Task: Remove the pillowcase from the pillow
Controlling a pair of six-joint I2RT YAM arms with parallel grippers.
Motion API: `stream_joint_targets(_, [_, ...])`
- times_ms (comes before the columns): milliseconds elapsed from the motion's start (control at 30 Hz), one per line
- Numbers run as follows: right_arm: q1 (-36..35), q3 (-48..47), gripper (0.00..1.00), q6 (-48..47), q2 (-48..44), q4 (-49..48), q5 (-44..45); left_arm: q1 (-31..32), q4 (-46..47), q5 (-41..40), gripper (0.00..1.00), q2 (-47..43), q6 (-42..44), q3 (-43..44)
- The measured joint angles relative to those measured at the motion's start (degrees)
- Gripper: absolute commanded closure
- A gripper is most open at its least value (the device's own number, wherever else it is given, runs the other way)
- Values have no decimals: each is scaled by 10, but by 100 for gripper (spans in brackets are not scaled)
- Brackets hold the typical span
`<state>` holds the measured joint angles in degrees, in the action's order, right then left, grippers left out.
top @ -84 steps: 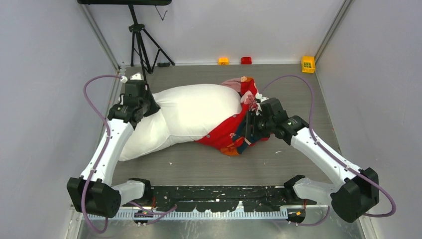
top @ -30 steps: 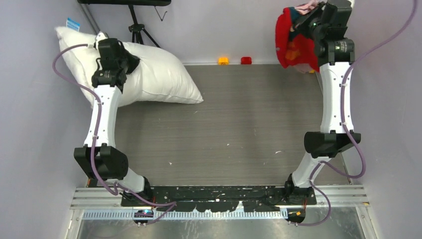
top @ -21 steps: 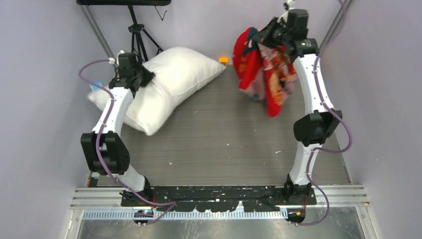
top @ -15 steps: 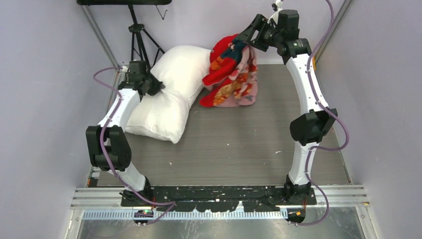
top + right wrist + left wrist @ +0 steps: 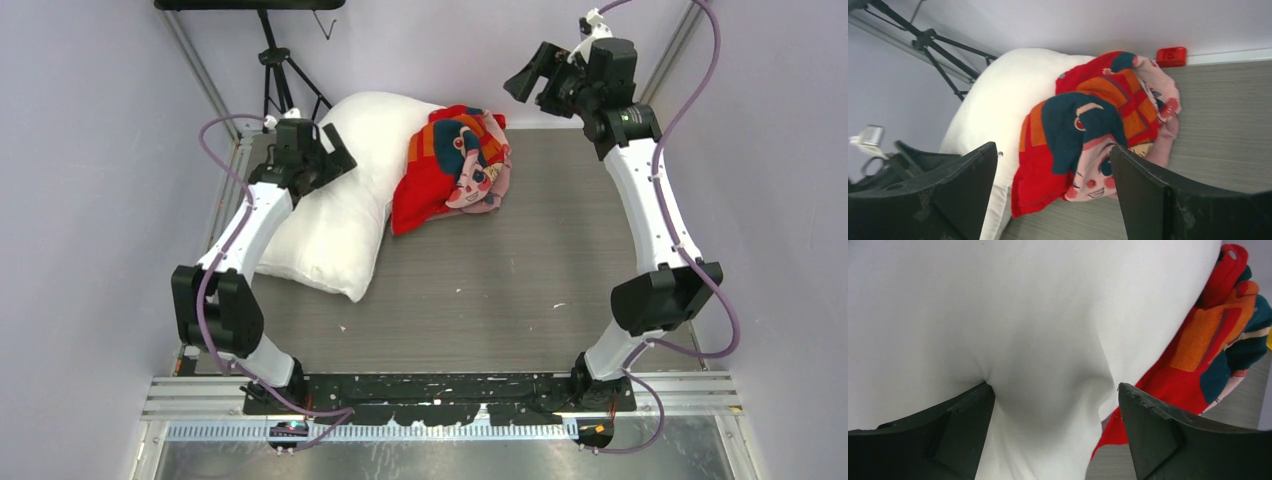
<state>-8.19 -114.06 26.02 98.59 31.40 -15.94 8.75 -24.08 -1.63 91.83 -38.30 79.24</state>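
The white pillow [image 5: 330, 225] lies slanted at the table's back left. The red printed pillowcase [image 5: 455, 165] sits off it in a crumpled heap, leaning on the pillow's right side. My left gripper [image 5: 338, 160] is open just over the pillow's upper edge. In the left wrist view the pillow [image 5: 1023, 315] bulges, dimpled, between the spread fingers [image 5: 948, 435], with the pillowcase [image 5: 1218, 350] to the right. My right gripper [image 5: 530, 72] hangs open high at the back, holding nothing. Its wrist view looks down between wide jaws at the pillowcase [image 5: 1088, 130] and the pillow [image 5: 993, 110].
A black tripod [image 5: 282, 75] stands behind the pillow in the back left corner. A small red block [image 5: 1171, 55] lies against the back wall by the pillowcase. Grey walls close in both sides of the table [image 5: 520, 290].
Both arms swung their loads down from the air. The pillow came down on the table at the left and the pillowcase dropped beside it. Both grippers went from shut to open.
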Motion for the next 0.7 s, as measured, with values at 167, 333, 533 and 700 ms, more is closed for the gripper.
stream_joint_targets(167, [0, 139, 13, -38, -95, -66, 47, 21, -6, -55, 0, -88, 58, -11])
stream_joint_targets(333, [0, 339, 14, -62, -229, -170, 99, 30, 12, -85, 1, -259, 104, -76])
stream_joint_targets(533, [0, 518, 10, -50, -336, -272, 162, 38, 57, -86, 2, -400, 104, -239])
stream_joint_targets(700, [0, 739, 9, -49, -411, -383, 204, 40, 85, -90, 3, -450, 110, -393])
